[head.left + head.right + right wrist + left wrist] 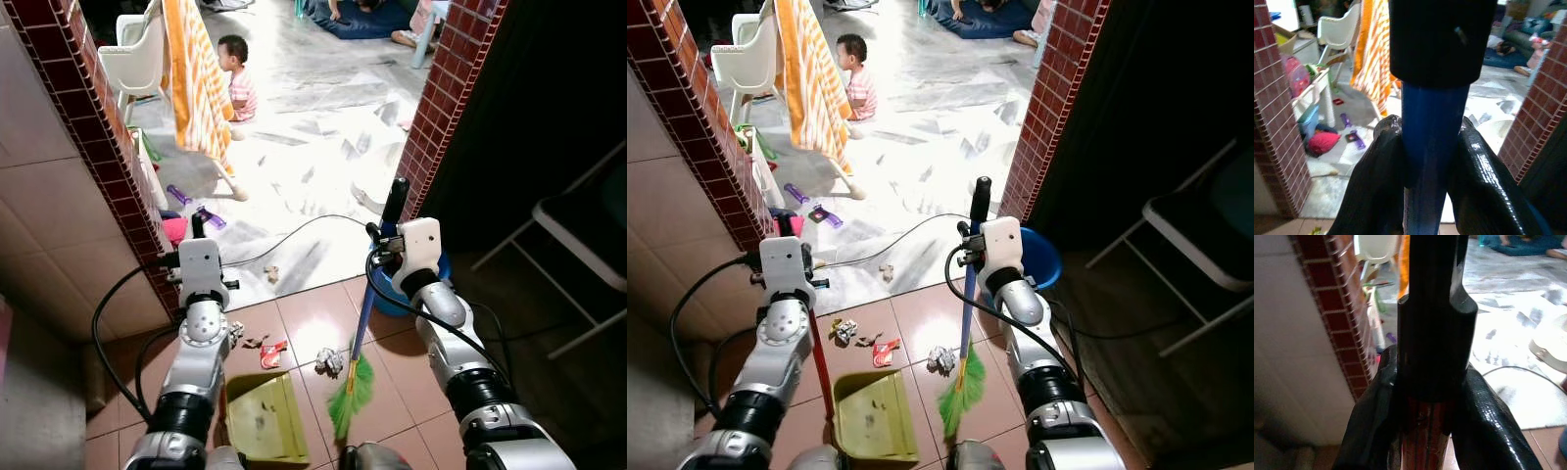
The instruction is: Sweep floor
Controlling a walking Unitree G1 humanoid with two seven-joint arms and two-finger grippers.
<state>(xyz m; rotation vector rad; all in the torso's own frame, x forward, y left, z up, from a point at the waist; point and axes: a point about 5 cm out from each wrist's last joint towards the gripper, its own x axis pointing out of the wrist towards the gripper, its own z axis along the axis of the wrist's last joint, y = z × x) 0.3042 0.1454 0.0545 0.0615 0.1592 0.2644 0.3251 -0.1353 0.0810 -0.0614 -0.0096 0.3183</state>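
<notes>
Tiled floor [294, 323], broom [361, 338] clamped in right jaws, dustpan [263, 416] handle in left.

Broom [362, 323]: blue shaft with a black cap at the top, green bristles splayed on the floor; stands nearly upright, leaning a little, with its shaft clamped in the right tool [1425, 161].
Dustpan [870, 416]: yellow-green, flat on the reddish tiles just left of the bristles; its red handle rises into the left tool [1425, 431], which is closed on it.
Litter [330, 361]: crumpled paper beside the bristles; a red scrap [272, 353] and small bits lie above the pan.
Floor [313, 318]: glossy reddish-brown tiles.
</notes>
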